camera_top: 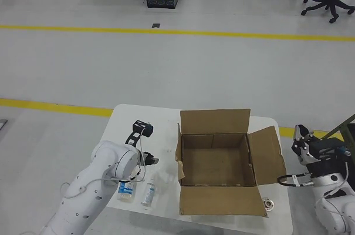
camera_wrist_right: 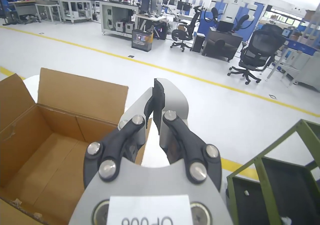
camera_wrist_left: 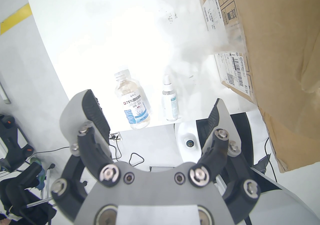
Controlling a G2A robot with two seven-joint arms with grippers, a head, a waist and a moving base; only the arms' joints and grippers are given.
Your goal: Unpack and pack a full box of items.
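Just now the cardboard box [camera_top: 215, 161] sits open in the middle of the white desk [camera_top: 142, 114], its flaps folded outward and its brown floor showing. The left jaws stand wide apart and grip nothing. In the left wrist view two bottles show in the gap between them, lying on their sides on the desk, apart from the jaws and untouched. In the top view the larger clear bottle [camera_wrist_left: 132, 100] lies at the lower left of the desk, with the slim spray bottle [camera_wrist_left: 170, 100] just beside it on its right, both left of the box and near the desk's lower edge. The right jaws are pressed together on nothing, to the right of the box's right flap, near the right edge of the top view. A small round object [camera_top: 269, 204] rests on the desk by the box's lower right corner.
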